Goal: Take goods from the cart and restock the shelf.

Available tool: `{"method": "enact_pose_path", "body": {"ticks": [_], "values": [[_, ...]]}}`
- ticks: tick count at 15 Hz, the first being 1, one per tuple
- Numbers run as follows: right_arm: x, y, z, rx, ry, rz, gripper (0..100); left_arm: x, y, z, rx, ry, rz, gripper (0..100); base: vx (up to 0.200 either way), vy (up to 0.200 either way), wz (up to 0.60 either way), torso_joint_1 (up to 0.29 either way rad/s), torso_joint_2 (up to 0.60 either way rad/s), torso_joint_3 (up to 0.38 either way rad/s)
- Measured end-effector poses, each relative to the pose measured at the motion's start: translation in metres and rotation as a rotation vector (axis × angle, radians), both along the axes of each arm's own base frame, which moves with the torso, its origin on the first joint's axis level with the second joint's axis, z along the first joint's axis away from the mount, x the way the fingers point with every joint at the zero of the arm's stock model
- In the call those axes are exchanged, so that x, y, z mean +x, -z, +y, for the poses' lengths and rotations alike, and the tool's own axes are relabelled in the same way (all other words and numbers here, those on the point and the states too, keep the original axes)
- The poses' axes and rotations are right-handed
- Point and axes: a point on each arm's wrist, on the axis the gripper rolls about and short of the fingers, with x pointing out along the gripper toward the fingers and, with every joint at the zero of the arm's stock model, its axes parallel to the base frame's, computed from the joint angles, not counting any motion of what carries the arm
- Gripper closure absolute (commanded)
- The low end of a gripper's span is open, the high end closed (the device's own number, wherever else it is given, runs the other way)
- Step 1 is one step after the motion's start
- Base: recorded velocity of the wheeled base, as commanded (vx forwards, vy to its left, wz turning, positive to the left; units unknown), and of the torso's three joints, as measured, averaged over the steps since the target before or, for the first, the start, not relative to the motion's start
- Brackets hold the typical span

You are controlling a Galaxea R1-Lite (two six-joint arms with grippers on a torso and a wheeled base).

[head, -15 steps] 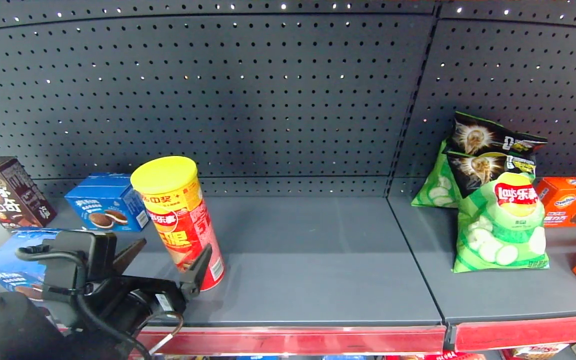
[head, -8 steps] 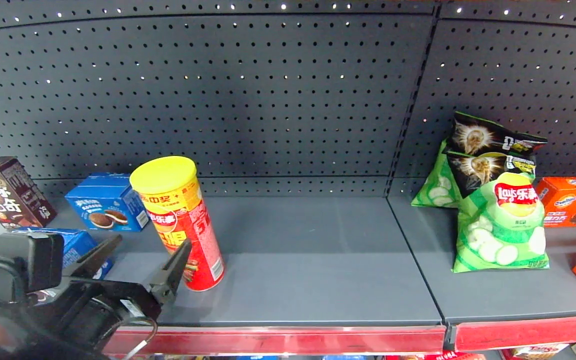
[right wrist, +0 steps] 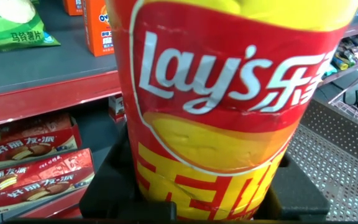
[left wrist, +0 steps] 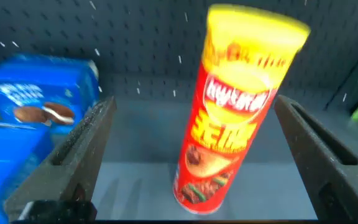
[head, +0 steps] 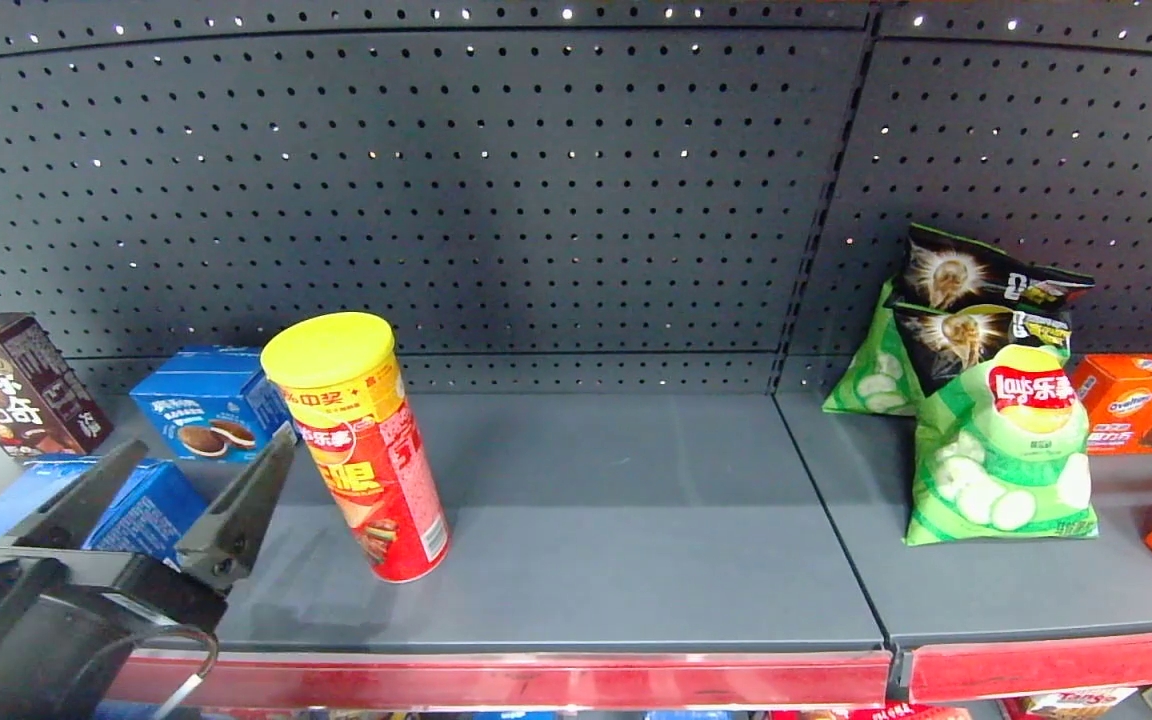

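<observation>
My left gripper is spread wide and grasping nothing, low at the left front of the shelf. In the left wrist view the standing can shows between the two fingers with air on both sides. From the head view the nearer finger ends just beside the can's left side, and I see no contact. The can is upright on its base, yellow lid on top. A band of bare board separates it from the red front lip, and more board lies behind it up to the pegboard back. To its left the space is tight: two blue cookie boxes and a brown box crowd that end. To its right the board runs open as far as the seam. Beyond the seam are the green chip bags and orange boxes. My right gripper is clenched on the second can, held off the shelf in front of a lower shelf's red edge, with a perforated grey surface beside it.
</observation>
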Motion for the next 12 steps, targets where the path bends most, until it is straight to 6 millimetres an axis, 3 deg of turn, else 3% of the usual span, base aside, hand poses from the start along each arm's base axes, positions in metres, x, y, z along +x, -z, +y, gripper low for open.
{"method": "enact_pose_path", "body": {"ticks": [6, 12], "values": [[0.001, 0.003, -0.001, 0.001, 0.055, 0.014, 100, -0.007, -0.018, 0.031, -0.044, -0.189, -0.112, 0, 0.0, 0.0, 0.0, 0.0, 0.0, 0.0], [-0.001, -0.007, -0.001, -0.024, -0.001, 0.004, 100, -0.009, -0.026, 0.038, 0.017, -0.259, -0.159, 0, 0.0, 0.0, 0.0, 0.0, 0.0, 0.0]]}}
